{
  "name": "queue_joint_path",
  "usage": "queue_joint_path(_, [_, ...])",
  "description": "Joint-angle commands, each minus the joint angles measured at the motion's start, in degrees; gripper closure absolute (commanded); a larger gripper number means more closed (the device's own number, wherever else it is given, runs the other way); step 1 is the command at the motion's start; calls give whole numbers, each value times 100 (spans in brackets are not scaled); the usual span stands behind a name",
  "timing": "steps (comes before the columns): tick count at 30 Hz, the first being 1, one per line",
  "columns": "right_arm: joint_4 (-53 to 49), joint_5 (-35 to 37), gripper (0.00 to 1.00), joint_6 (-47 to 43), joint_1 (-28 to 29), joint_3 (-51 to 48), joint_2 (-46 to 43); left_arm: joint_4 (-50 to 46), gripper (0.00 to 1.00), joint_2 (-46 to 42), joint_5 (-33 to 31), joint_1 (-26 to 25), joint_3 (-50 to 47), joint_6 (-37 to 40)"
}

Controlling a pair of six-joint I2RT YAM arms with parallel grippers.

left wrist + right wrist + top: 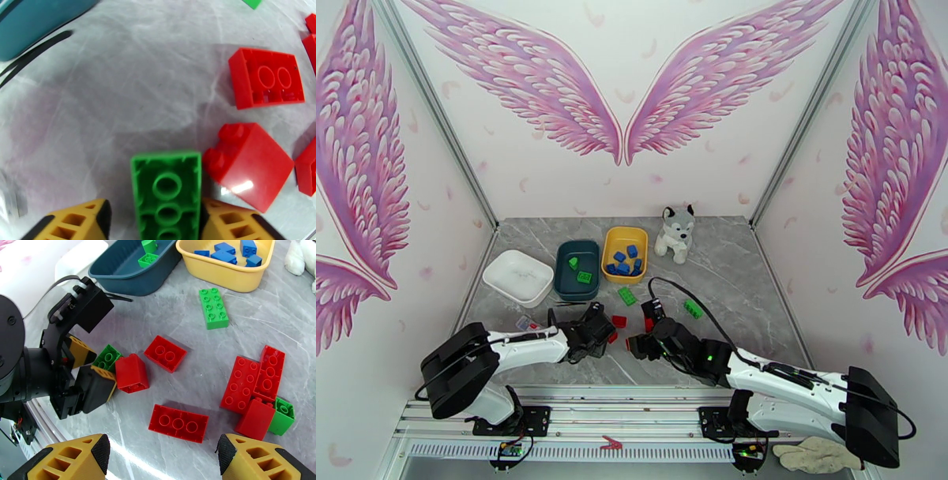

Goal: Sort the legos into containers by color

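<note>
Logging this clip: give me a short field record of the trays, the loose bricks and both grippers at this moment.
white tray: no bricks seen in it
teal tray: two green bricks
yellow tray: blue bricks
table: loose red bricks and a flat green brick, near the grippers
left gripper: jaws astride an upside-down green brick; clamp unclear
right gripper: open, above the red bricks, holding nothing
plush husky: sitting upright, right of the yellow tray
</note>
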Motion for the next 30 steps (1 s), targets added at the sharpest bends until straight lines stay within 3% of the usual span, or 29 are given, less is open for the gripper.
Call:
queue_joint_path(1, [229,-89,23,95,-36,-33,203,132,57,287,40,91,56,101])
queue_joint_path(10, [637,113,25,51,-45,189,841,-676,68,-916,-515,239,425,187])
queue_joint_path(15, [494,258,25,-94,-80,554,976,-691,69,-1297,-535,1040,901,572])
queue_joint_path(23, [296,381,24,-207,-337,853,793,-400,69,-280,-155,2565,2124,1138])
queue_joint_path(28, [176,477,23,-200,-609,861,627,-395,69,681,126,2903,2929,1292])
queue_joint_path(30, [128,452,22,-200,-735,878,652,-327,62,873,184,2956,3085,1303])
